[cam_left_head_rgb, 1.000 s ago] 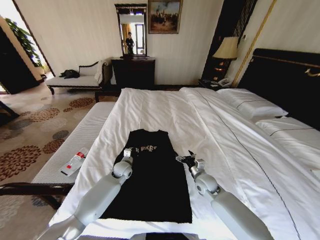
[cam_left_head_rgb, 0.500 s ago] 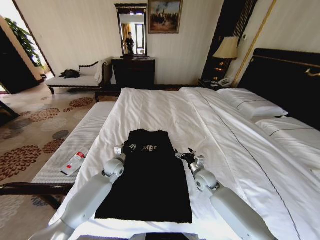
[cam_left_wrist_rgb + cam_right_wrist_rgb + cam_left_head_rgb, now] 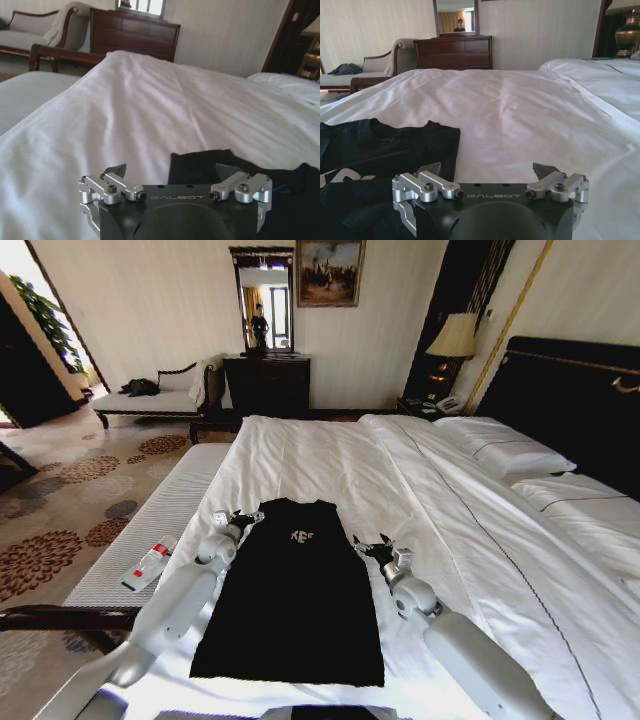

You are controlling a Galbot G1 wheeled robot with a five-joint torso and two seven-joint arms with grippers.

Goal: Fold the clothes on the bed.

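Bed (image 3: 330,455): black sleeveless top (image 3: 295,595) flat | my left hand (image 3: 238,520), right hand (image 3: 372,545) both spread at shoulders | risk: pinching sheet too.

L gripper (image 3: 243,518) now off shirt (image 3: 295,590).

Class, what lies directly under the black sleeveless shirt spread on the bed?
The black sleeveless shirt lies flat on the bed's white duvet, which shows all around it. The patch of duvet beneath the shirt is covered, so nothing there can be seen.
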